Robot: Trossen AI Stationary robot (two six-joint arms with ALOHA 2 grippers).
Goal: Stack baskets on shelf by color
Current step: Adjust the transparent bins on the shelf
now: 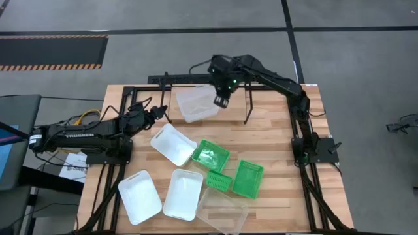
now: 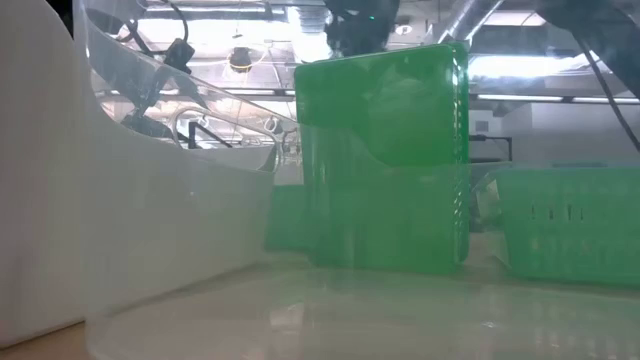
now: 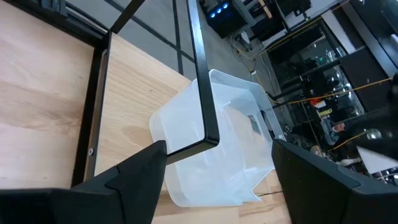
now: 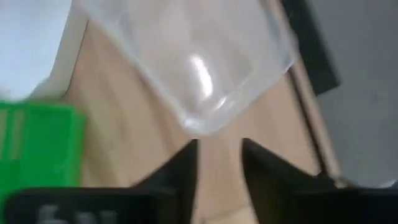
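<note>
A clear basket sits on the black rod shelf at the table's far edge. My right gripper hovers at that basket's right corner. Its fingers are slightly open, and only bare wood shows between them. My left gripper waits partly open at the shelf's left end, facing the same clear basket past a shelf rod. Three white baskets, three green ones and more clear basket lie on the table's near half.
The black frame runs around the wooden table. In the low view a clear basket wall stands close to the camera, with a green basket on its side behind it. Bare wood shows between the shelf and the green baskets.
</note>
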